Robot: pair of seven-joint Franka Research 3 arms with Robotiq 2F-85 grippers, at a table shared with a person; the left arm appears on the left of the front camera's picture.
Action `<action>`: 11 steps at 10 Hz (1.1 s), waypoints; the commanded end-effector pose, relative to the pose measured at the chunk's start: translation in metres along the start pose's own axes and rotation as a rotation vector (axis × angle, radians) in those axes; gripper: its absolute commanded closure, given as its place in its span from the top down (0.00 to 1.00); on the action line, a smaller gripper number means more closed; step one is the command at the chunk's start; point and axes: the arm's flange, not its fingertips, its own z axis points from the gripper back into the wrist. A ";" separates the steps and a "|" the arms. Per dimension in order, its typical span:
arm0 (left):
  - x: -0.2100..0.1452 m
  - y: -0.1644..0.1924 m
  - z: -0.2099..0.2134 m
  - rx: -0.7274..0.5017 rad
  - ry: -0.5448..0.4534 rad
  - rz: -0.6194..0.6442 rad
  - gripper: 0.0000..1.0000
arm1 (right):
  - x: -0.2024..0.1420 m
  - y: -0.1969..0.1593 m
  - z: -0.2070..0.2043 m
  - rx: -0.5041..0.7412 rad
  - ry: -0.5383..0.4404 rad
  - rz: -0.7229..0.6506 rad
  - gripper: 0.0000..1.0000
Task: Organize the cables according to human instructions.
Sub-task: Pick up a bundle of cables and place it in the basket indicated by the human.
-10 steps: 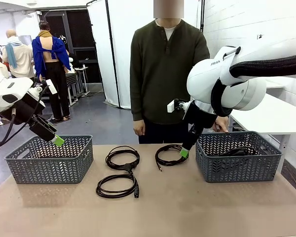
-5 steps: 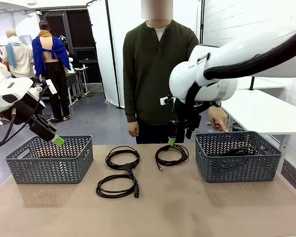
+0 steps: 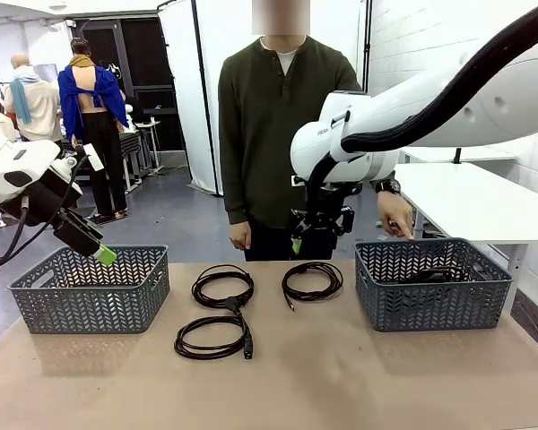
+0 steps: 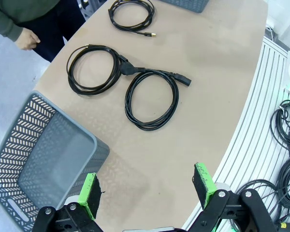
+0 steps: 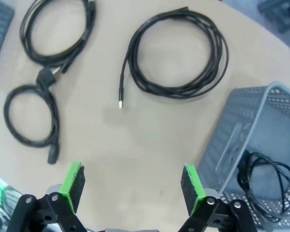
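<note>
The right basket (image 3: 430, 303) hides most of its cable (image 3: 438, 274); the left wrist view crops the left basket (image 4: 12, 157).

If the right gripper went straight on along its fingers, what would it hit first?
The open right gripper would probably meet bare tan tabletop first, close beside the loose plug end of the thin black coiled cable; depth is unclear.

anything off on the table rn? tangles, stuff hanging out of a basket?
Nothing spilled or damaged. The right coil lies alone on the table; a fourth cable sits inside the right basket. Only quirk: the far left coil and near left coil touch at their plugs; tangled or not, I cannot tell.
</note>
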 end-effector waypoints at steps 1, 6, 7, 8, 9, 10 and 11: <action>-0.001 0.002 0.000 -0.008 -0.005 -0.001 1.00 | 0.015 0.009 -0.007 -0.037 0.031 -0.047 1.00; -0.001 0.002 0.000 -0.008 -0.005 -0.001 1.00 | 0.006 0.001 -0.006 -0.004 0.008 -0.027 1.00; -0.001 0.002 0.000 -0.008 -0.005 -0.001 1.00 | 0.006 0.001 -0.006 -0.004 0.008 -0.027 1.00; -0.001 0.002 0.000 -0.008 -0.005 -0.001 1.00 | 0.006 0.001 -0.006 -0.004 0.008 -0.027 1.00; -0.001 0.002 0.000 -0.008 -0.005 -0.001 1.00 | 0.009 0.002 -0.006 -0.004 0.013 -0.029 1.00; -0.001 0.002 0.000 -0.008 -0.005 -0.001 1.00 | 0.020 0.008 -0.013 -0.039 -0.022 -0.192 1.00; -0.001 0.002 0.000 -0.008 -0.005 -0.001 1.00 | 0.028 0.013 -0.019 -0.049 -0.030 -0.307 1.00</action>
